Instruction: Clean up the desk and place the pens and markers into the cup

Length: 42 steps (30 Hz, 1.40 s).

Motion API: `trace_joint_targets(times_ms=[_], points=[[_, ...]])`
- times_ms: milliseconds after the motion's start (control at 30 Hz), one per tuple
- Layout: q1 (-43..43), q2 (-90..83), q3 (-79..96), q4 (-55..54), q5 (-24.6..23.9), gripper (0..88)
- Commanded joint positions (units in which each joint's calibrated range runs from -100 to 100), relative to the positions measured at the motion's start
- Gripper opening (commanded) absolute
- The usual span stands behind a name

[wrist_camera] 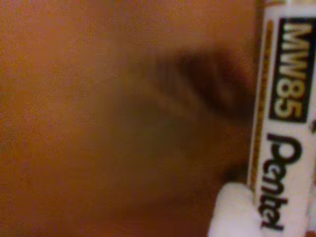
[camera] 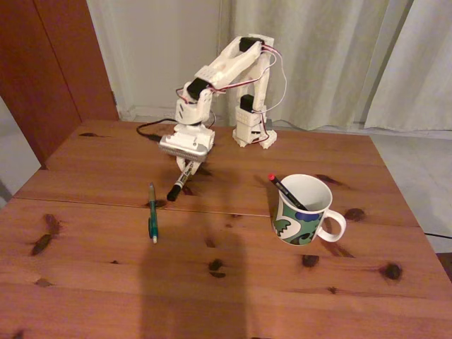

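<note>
Step in hand: picking up the white marker (camera: 181, 180), judged from the arm's low pose over it.
Gripper (camera: 185, 167): down at the marker's upper end; in the wrist view a white finger (wrist_camera: 232, 210) touches the barrel (wrist_camera: 284, 123). The fingers are clamped on it.
Marker: in the gripper, black cap toward the camera.
Cup (camera: 305, 210): to the right in the fixed view, black pen (camera: 286, 191) inside.
Teal pen (camera: 152, 212): lying left of the marker.
Technique: confirm a firm grip, lift clear, carry high over the rim, lower cap-first.
Risk: striking the cup.

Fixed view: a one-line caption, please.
Gripper low, holding marker; green pen on desk; black pen in cup.
</note>
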Motion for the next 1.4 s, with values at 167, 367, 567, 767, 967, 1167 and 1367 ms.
trace_joint_targets(times_ms=[167, 367, 567, 767, 967, 1167, 1367], points=[[-11.98, -14.43, -3.61, -3.79, -12.64, 0.8], [-19.78, -15.34, -8.12, -16.01, -23.74, 0.8], [-23.4, -15.09, -16.6, -19.79, -32.18, 0.8], [-24.37, -10.37, -25.26, -19.1, -37.41, 0.7], [-24.21, -0.2, -33.82, -19.02, -38.46, 0.7], [-24.37, 4.69, -36.17, -19.02, -37.99, 0.7], [-27.74, 2.87, -30.85, -18.85, -37.78, 0.7]])
